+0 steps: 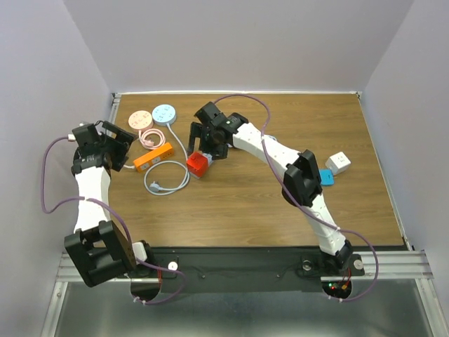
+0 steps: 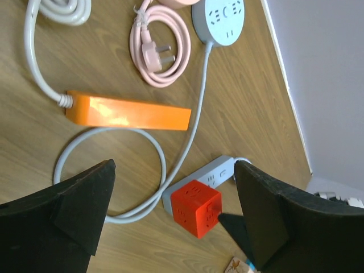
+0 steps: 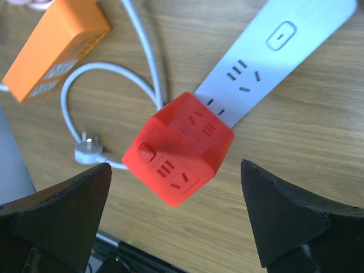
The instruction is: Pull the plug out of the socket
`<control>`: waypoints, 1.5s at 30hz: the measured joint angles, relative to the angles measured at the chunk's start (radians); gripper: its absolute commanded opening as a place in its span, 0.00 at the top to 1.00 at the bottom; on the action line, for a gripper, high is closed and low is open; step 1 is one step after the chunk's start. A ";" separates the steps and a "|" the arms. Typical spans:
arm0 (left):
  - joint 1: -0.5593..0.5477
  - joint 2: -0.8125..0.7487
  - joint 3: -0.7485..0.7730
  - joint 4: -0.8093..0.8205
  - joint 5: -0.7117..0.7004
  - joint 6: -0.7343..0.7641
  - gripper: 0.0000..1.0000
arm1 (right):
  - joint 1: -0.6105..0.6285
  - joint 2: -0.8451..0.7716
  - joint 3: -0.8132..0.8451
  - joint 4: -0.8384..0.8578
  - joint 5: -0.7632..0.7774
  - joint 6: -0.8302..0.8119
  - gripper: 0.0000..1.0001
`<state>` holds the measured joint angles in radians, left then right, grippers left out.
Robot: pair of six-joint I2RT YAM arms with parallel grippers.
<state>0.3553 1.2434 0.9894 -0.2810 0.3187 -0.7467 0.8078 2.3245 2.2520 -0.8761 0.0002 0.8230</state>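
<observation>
Right pincer [image 1: 208,150] near red cube plug [image 1: 198,164].

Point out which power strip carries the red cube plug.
The long grey strip, with the red cube seated on its end. The orange strip, the pink round socket and the blue round socket carry nothing.

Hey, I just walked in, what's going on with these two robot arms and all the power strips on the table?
The right gripper hovers open over the red cube-shaped plug, which sits plugged into the end of the flat grey power strip, not yet pulled off. The left gripper is also open, hanging above the wooden table near the orange rectangular power strip. Neither gripper holds anything.
</observation>
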 measured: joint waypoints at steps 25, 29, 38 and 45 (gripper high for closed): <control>0.000 -0.151 -0.160 -0.053 0.048 0.029 0.07 | 0.039 0.081 -0.005 -0.060 0.078 0.064 0.75; 0.000 -0.152 -0.175 -0.030 0.108 0.035 0.08 | 0.037 -0.016 -0.152 -0.051 0.051 -0.003 0.98; -0.001 -0.152 -0.214 0.004 0.242 0.055 0.13 | 0.045 -0.229 -0.447 -0.136 0.036 -0.290 1.00; -0.107 -0.159 -0.219 0.025 0.290 0.053 0.18 | 0.045 -0.427 -0.680 -0.189 0.076 -0.501 1.00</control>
<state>0.2485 1.0847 0.7708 -0.2558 0.6090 -0.6933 0.8524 1.8973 1.5719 -1.0653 0.0765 0.3218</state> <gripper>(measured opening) 0.835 0.693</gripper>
